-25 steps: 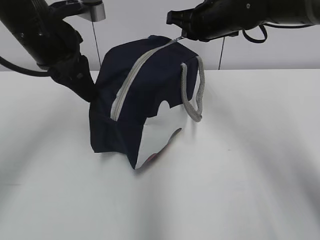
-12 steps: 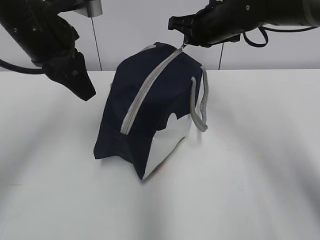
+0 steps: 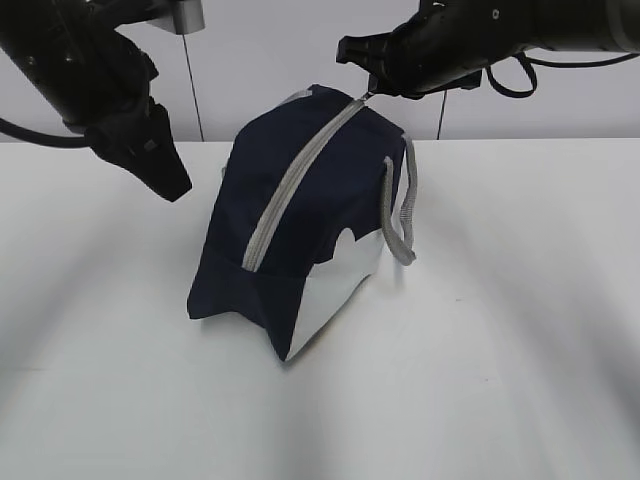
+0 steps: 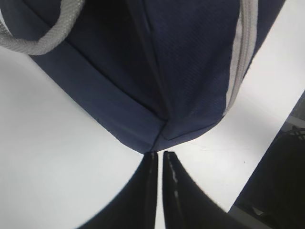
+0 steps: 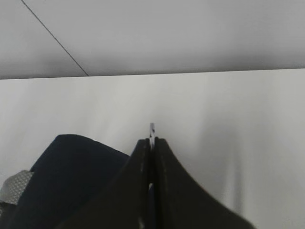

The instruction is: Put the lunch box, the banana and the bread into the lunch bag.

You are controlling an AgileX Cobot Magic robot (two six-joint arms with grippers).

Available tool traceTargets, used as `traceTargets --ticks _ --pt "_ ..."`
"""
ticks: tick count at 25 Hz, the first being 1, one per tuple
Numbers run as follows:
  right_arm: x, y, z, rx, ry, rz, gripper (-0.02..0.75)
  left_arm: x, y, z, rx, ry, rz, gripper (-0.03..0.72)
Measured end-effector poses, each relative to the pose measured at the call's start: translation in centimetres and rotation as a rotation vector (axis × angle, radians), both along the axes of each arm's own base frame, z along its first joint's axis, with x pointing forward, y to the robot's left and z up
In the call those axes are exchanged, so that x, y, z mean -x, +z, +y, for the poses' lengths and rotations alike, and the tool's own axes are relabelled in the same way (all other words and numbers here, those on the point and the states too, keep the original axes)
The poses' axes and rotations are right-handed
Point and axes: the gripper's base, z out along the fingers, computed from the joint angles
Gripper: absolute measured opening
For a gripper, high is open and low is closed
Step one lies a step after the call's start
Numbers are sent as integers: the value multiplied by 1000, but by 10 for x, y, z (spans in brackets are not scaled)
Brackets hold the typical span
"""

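The lunch bag (image 3: 300, 230) stands upright mid-table (image 3: 500, 350), grey zipper (image 3: 295, 180) closed along its top (white lower panel facing us). Left of the bag, the left gripper (image 3: 168, 185) hangs clear, fingers pressed together. At the bag's far top end, the right gripper (image 3: 372, 90) pinches the zipper pull (image 5: 152, 129).

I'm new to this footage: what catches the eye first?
The navy lunch bag stands mid-table, its grey zipper closed. The right gripper pinches the zipper pull at the bag's top, while the left gripper, fingers together, hangs just left of the bag, holding nothing.
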Motion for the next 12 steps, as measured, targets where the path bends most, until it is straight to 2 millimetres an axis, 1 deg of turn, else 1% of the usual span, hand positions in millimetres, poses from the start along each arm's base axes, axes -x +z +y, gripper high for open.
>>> traceTargets --ticks 12 --pt "0 0 0 -7 -2 5 -1 0 0 -1 17 17 13 36"
